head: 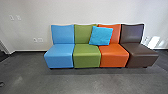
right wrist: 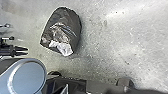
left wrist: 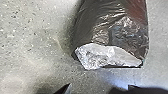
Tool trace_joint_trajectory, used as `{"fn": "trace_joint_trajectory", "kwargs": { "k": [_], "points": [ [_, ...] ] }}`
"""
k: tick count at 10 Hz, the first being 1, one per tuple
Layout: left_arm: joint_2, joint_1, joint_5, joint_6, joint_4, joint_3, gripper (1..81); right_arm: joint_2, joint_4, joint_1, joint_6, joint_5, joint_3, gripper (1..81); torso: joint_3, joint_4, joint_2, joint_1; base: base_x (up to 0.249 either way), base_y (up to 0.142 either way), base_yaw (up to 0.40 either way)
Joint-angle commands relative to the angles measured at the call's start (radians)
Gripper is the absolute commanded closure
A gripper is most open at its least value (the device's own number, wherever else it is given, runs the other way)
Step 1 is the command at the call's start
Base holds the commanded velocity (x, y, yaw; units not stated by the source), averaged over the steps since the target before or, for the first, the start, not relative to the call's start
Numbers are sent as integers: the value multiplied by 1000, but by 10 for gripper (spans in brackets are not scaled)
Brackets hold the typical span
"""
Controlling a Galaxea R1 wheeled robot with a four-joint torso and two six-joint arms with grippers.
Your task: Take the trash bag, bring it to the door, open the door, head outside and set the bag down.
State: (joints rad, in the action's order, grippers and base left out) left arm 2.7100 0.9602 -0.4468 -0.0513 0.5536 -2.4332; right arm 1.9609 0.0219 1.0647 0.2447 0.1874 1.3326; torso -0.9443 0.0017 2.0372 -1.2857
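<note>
The bag [left wrist: 112, 27] lay on the grey floor [left wrist: 30, 37], dark and shiny, its film creased, with a pale end [left wrist: 107, 56] turned toward the robot. The left gripper [right wrist: 27, 51] was near it, seen from the right wrist, pointing to the right; I could not tell whether it was spread or pressed together, nor how the right gripper stood. I saw nothing lifting the bag. From where I stood, the step in hand looked to be the pick-up.

To do it well, I judged, the grip wanted a thick fold of gathered film, not one thin layer that might tear or slip through. The pale end seemed a doubtful place to pinch until it was clear whether it was loose film or something packed inside. A slow, straight lift would show whether the hold was sound, and the bulk would probably sag and swing. Ahead, the blue [head: 59, 55], green [head: 87, 56], orange [head: 114, 56] and brown [head: 141, 55] chairs stood along the wall [head: 82, 12]; the bag would need keeping off them in any turn.
</note>
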Motion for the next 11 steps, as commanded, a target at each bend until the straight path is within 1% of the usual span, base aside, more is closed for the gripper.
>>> {"fn": "trace_joint_trajectory", "kwargs": {
  "k": [1, 2, 3, 4, 5, 6, 7, 8, 9, 10, 11],
  "points": [
    [-24, -148, -124, 2, 49, -36, 10, -66, -40, -113, -1, 95, -56, 10, 1, 0, 99, -64, 0, 0, 0],
    [-22, -177, -159, 2, 66, -47, 10, -66, -40, -117, -1, 102, -58, 10, -29, 0, 130, -83, 0, 0, 0],
    [-16, -203, -182, 4, 81, -56, 10, -67, -40, -116, -1, 102, -56, 10, -39, 0, 155, -99, 0, 0, 0],
    [-5, -221, -191, 4, 94, -72, 10, -67, -42, -116, -1, 102, -53, 10, -47, 0, 178, -113, 0, 0, 0],
    [21, -238, -210, 8, 115, -106, 10, -67, -42, -116, -1, 101, -50, 10, -52, 0, 216, -137, 0, 0, 0],
    [54, -249, -242, 22, 130, -147, 10, -67, -43, -117, 1, 102, -50, 10, -52, 0, 252, -159, 0, 0, 0],
    [100, -249, -248, 34, 132, -190, 10, -66, -56, -117, -1, 102, -50, 10, -53, 0, 288, -182, 0, 0, 0],
    [137, -249, -253, 34, 128, -217, 10, -63, -56, -117, -1, 102, -55, 10, -114, 0, 325, -205, 0, 0, 0],
    [160, -249, -265, 34, 123, -237, 10, -58, -54, -117, -1, 101, -56, 10, -122, 0, 360, -226, 0, 0, 0],
    [168, -258, -266, 34, 129, -245, 10, -52, -54, -119, -1, 101, -55, 10, -163, 0, 391, -245, 0, 0, 0],
    [163, -275, -269, 39, 140, -245, 10, -50, -56, -120, -1, 99, -53, 10, -190, 0, 423, -264, 0, 0, 0]
  ]
}}
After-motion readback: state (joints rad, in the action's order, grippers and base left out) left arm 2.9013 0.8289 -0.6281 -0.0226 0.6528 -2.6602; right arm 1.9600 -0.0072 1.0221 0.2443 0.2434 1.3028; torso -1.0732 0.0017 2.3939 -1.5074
